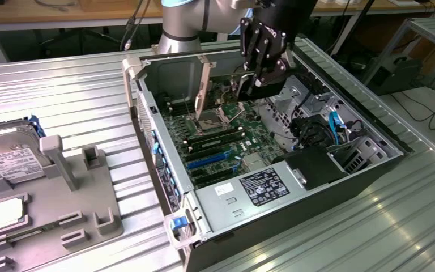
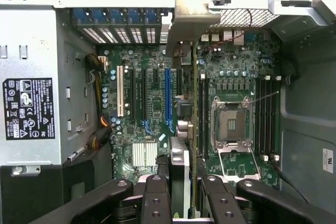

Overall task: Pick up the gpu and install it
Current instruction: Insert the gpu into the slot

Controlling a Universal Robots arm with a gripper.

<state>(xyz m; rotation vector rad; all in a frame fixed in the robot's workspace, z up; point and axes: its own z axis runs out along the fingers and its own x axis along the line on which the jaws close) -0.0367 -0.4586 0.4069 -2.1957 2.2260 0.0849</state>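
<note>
The gpu (image 2: 195,129) hangs edge-on inside the open computer case (image 1: 369,116), a thin green slab with its silver end bracket (image 2: 195,22) turned toward the case's rear wall and its row of blue slot clips (image 2: 116,16). The gripper (image 1: 267,76) has its black fingers (image 2: 157,192) clamped on the card's two faces, one finger on each side, at the end away from the bracket. In the wrist view the card lines up over the motherboard (image 2: 149,90) between the long blue expansion slot (image 2: 168,98) and the empty CPU socket (image 2: 231,121) — whether its lower edge touches a slot I cannot tell. Dark memory slots (image 2: 265,114) flank the socket on its other side. The power supply (image 1: 267,187), with a black label on its silver top, fills the near end of the case in the exterior view, and a tangle of black and blue cables (image 1: 331,127) lies toward the exterior view's right. The case rests on a ribbed metal table (image 1: 66,85). Well apart, on the exterior view's left, a grey fixture (image 1: 74,209) holds a silver hard drive (image 1: 6,156) with a white label — a square silver chip (image 1: 7,211) sits nearer on the same fixture.
</note>
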